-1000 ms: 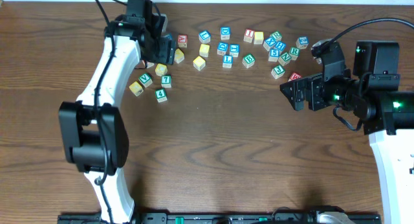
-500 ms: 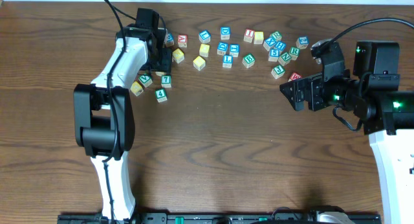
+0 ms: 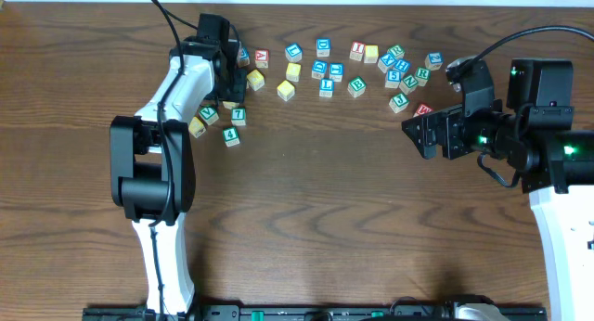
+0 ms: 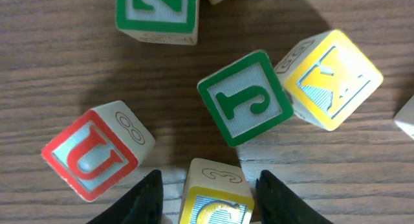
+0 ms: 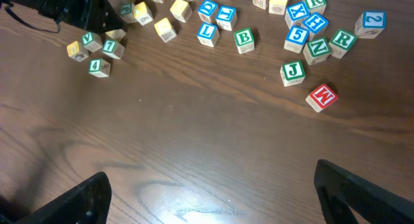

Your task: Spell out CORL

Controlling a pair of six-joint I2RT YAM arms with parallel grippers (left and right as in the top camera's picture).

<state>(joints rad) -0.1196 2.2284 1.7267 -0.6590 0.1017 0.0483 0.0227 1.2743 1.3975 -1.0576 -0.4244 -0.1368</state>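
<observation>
Left wrist view: yellow-topped cube [image 4: 217,208] sits right between your left claw [image 4: 210,185] fingers, spread apart, not clamped. Cube lies far-left on table; right claw [image 5: 210,188], also spread, well apart from it.

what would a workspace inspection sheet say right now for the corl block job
surface: dark wood-grain table, no spills seen
job's things: yellow-topped cube sits between the left gripper's fingers; blue L cube and green R cube lie loose in the scatter; no word lined up yet
clutter: many other letter cubes along the far side, among them green B cube, red M cube, red U cube
grippers: left gripper open, straddling the yellow-topped cube; right gripper open, empty, away from the cubes
cables: black cable above the left arm; second black cable arcs over the right arm
surroundings: pale strip beyond the table's far edge; nothing else seen
</observation>
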